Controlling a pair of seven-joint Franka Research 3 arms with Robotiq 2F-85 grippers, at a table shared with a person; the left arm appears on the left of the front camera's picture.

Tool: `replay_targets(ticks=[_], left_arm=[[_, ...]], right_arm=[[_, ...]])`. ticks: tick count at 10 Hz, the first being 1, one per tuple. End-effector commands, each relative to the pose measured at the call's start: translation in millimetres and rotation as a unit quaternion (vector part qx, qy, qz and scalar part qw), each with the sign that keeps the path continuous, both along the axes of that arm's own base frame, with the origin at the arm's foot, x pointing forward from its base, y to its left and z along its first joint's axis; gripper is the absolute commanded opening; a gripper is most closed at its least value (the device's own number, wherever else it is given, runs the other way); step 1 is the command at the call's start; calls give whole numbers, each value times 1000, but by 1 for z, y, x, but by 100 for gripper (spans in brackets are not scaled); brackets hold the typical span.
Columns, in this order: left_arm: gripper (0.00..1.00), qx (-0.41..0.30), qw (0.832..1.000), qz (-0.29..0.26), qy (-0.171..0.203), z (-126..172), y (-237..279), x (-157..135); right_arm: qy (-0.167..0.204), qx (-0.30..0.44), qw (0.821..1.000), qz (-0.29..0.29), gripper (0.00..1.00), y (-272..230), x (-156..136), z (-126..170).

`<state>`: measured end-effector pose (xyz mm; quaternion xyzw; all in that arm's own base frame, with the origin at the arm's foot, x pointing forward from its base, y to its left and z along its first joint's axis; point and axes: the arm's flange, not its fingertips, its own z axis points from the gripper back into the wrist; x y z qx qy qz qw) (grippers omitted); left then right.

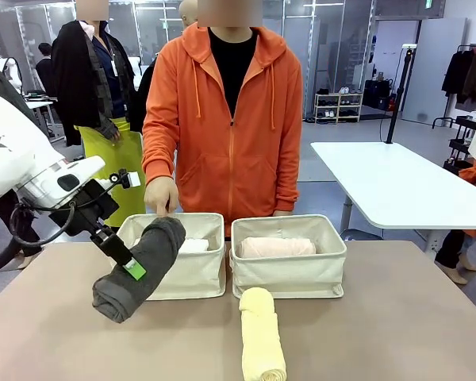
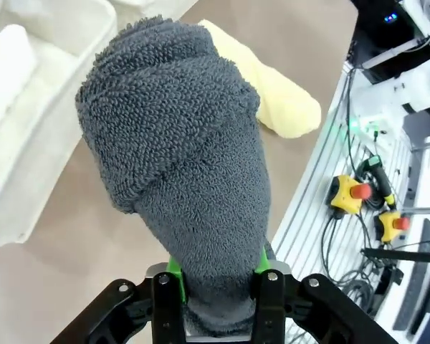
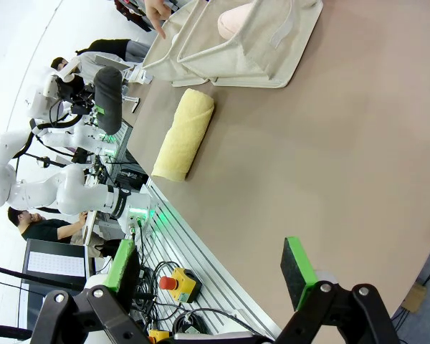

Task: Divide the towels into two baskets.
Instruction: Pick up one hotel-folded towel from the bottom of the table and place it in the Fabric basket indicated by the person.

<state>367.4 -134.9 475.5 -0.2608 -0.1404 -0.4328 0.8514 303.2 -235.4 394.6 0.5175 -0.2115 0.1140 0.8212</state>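
Above the bench (image 1: 397, 317), left fingers (image 1: 135, 270) clamp the dark grey towel (image 1: 160, 238); its free end could snag the left basket (image 1: 192, 274), perhaps brushing the person's hand (image 1: 162, 194). Right fingers (image 3: 298, 272) spread, empty.

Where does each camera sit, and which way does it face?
Front view: on the robot's side, facing the person across the table; left gripper holds the dark grey towel.
Left wrist view: on that wrist, over its clamped jaws, along the towel.
Right wrist view: over the open right gripper, toward the baskets.
All share the pale yellow towel.
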Motion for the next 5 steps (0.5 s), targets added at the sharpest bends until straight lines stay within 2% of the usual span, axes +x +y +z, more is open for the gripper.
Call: replay_targets(ticks=[1,2,3,4,5], left_arm=[[21,1,1000,16,7,1,-4,-3],[39,0,1000,0,0,0,0,0],[39,62,994,-29,-81,28,-9,1],[39,110,985,-56,-123,44,-16,14],[39,136,978,-77,-139,55,-20,32]], right_arm=[[6,-3,1000,-3,100,1,-1,3],[6,-3,1000,-3,100,1,-1,3],[6,-3,1000,-3,100,1,-1,3],[6,-3,1000,-3,100,1,-1,3],[6,-3,1000,-3,100,1,-1,3]])
